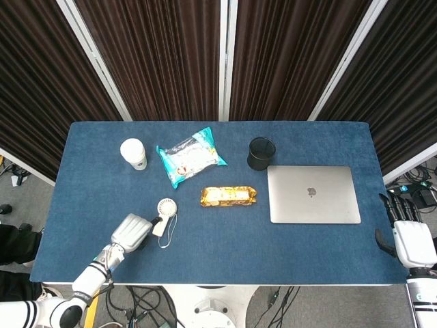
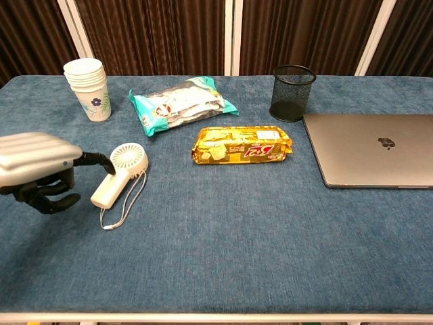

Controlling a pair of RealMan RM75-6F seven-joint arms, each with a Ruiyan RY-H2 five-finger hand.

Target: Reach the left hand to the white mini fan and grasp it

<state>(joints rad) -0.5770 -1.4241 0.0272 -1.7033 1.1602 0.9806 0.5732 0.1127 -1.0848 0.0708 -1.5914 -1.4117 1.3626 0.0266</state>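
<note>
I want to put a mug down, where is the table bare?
Bare cloth runs along the near edge, in front of the biscuit pack and laptop. It is crowded at the left, around the left hand, fan, cups and snack bag.
</note>
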